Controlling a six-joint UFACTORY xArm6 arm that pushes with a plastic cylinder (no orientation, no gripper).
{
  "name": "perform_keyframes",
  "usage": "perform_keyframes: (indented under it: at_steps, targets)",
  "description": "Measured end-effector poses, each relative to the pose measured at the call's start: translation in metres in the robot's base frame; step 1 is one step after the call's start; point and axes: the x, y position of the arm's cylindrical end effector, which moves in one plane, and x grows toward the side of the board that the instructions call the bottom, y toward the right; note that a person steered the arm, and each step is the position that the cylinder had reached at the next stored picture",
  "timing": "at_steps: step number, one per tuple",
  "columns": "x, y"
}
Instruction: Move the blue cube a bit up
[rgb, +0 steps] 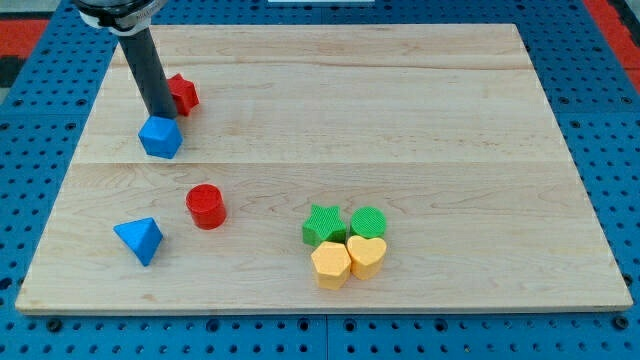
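Observation:
The blue cube (160, 137) lies on the wooden board (400, 110) at the view's upper left. My tip (160, 113) stands at the cube's upper edge, touching it or almost so, with the dark rod rising to the view's top left. A red star-shaped block (183, 94) lies just right of the rod, partly hidden behind it.
A red cylinder (206, 206) and a blue triangular block (139, 239) lie at the lower left. A tight cluster sits at lower centre: green star (322, 225), green cylinder (368, 221), yellow hexagon (331, 264), yellow heart (366, 255). Blue pegboard surrounds the board.

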Motion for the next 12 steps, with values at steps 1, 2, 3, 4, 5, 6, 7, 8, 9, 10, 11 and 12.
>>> perform_keyframes:
  at_steps: [1, 2, 3, 4, 5, 6, 7, 8, 9, 10, 11, 12]
  targets:
    - [-0.016, 0.004]
    - [-0.035, 0.011]
    - [-0.05, 0.019]
    - [-0.039, 0.034]
    - [-0.008, 0.119]
    - [0.075, 0.113]
    - [0.111, 0.042]
    - [0.111, -0.011]
    - [0.087, -0.012]
    - [0.079, -0.016]
    - [0.066, -0.015]
    - [0.053, -0.015]
